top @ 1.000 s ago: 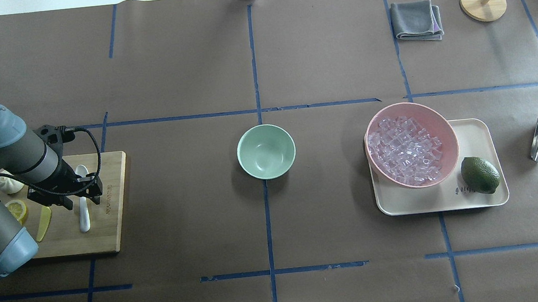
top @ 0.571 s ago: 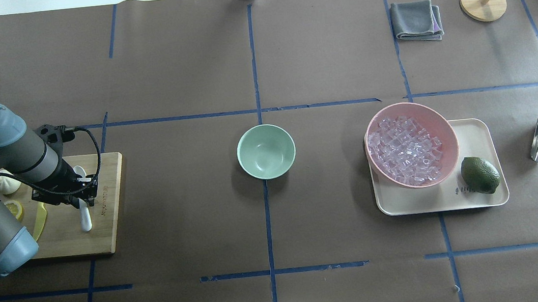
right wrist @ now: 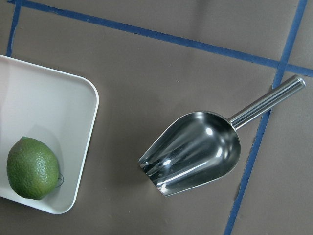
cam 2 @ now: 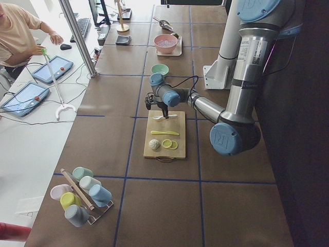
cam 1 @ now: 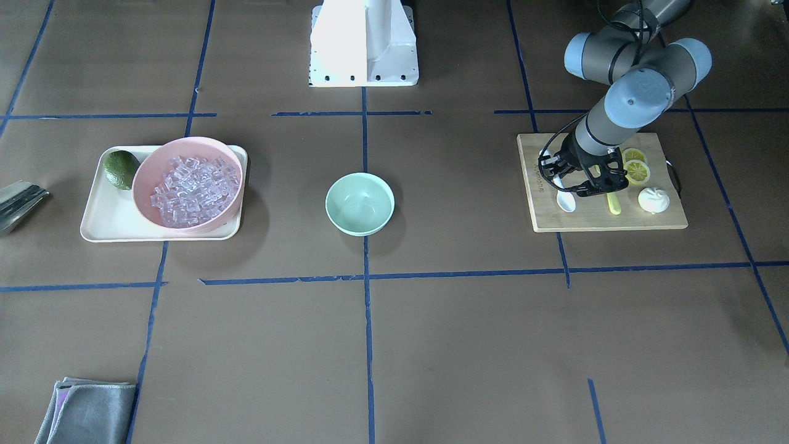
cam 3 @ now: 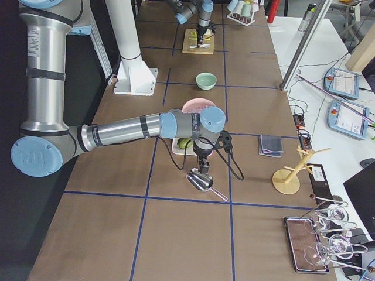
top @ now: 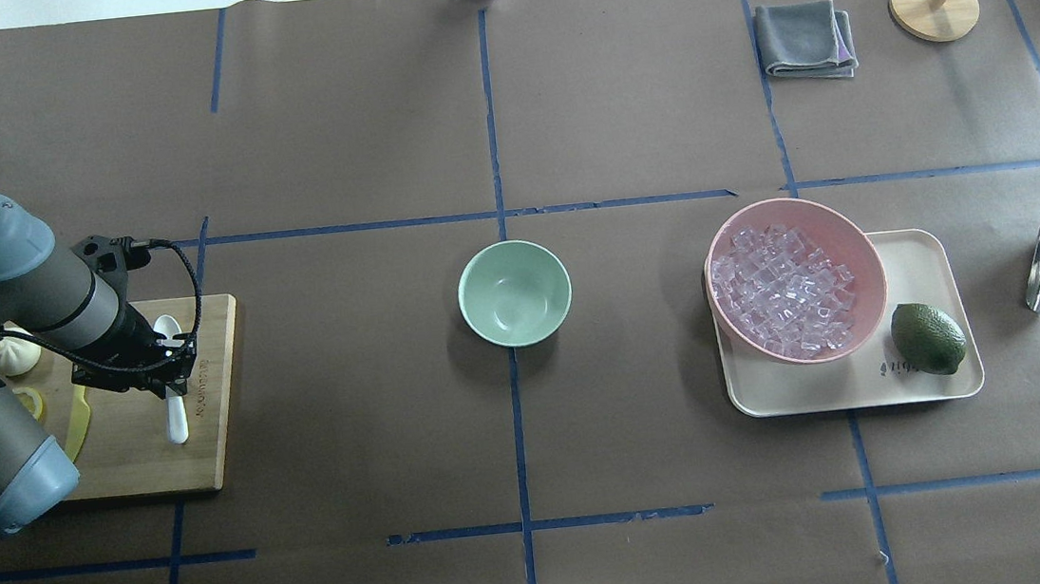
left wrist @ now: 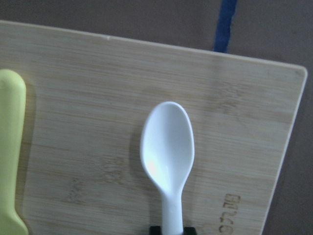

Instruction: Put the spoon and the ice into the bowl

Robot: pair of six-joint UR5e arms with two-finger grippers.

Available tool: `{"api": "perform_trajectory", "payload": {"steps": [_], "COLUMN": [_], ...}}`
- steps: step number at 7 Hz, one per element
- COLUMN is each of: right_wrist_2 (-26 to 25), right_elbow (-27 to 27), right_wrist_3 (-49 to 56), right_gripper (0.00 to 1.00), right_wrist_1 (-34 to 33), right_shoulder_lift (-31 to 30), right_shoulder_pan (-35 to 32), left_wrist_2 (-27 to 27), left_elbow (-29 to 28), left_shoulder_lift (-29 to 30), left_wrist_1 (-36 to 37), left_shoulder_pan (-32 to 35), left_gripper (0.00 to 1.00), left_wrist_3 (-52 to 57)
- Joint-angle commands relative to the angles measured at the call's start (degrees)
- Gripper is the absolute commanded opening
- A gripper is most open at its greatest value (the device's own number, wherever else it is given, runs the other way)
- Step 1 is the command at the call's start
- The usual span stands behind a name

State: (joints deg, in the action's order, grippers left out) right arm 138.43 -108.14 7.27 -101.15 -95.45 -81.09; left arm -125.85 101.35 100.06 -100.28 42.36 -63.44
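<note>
A: Looking from the left end of the worktop (top: 351,423), we meet first the rack of cups, then the wooden board (top: 209,427). There the left tool (top: 170,385) is pinching the handle of the spoon (left wrist: 167,147).

B: Farther, the bowl (top: 514,292) stands at the middle, well apart from the board.

A: Then we see the ice (top: 782,291), heaped in the pink bowl (top: 862,249).

B: Farthest, the right tool (cam 3: 204,165) hangs high above the metal scoop (cam 3: 200,180). We cannot tell if it is spread or pressed together.
</note>
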Motion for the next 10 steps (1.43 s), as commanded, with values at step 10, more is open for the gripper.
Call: {"api": "perform_trajectory", "payload": {"steps": [10], "right_wrist_2": [1.14], "right_elbow": [-0.50], "right_wrist_3": [0.03], "right_gripper": [0.99], "right_wrist_1": [-0.01], "right_shoulder_lift": [-0.09], "right_shoulder_pan": [-0.03], "left_wrist_2": [-0.09], "left_elbow": [-14.82], "left_shoulder_lift": [35.35], "left_wrist_1": [-6.74], "left_shoulder_pan": [-9.40], "left_gripper": [0.00], "left_wrist_3": [-21.36]}}
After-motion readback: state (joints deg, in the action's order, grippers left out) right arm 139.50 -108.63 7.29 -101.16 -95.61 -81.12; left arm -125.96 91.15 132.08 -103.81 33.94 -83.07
